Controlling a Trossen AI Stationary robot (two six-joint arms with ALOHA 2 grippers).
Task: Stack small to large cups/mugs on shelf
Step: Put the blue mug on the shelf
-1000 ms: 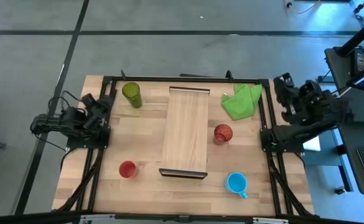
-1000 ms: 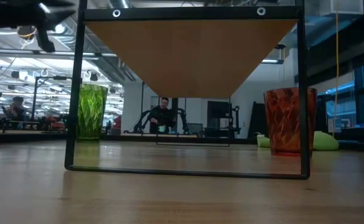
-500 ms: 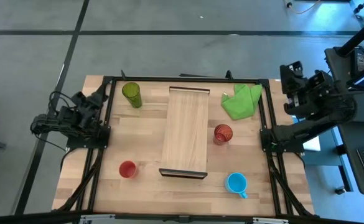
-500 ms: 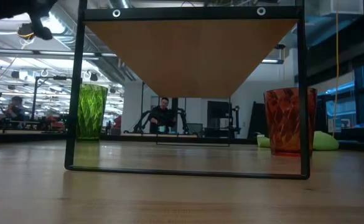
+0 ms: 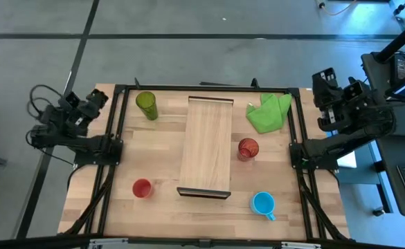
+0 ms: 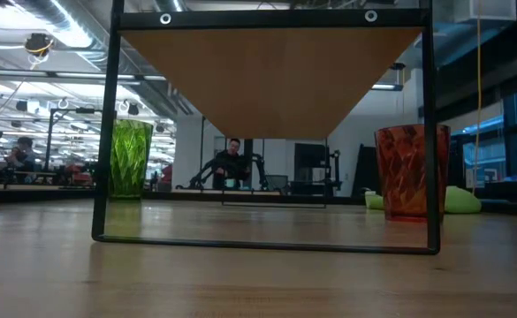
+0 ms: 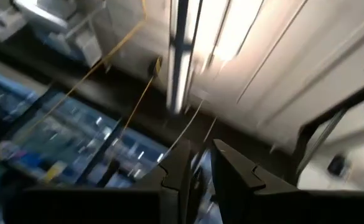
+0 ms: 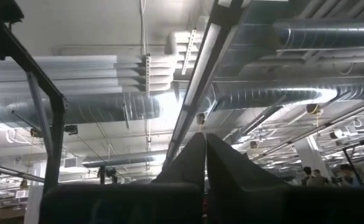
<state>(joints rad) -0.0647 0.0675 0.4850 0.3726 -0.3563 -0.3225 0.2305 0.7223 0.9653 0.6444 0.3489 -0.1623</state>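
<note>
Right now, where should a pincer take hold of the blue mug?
The blue mug stands upright, mouth up, its handle toward the table's near right corner. Probably best: descend from above and pinch the rim on the side away from the handle.

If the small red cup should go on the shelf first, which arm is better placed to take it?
Probably the left. The small red cup stands on the left of the shelf, on the left gripper's side. The right gripper is across the shelf, farther away.
</note>
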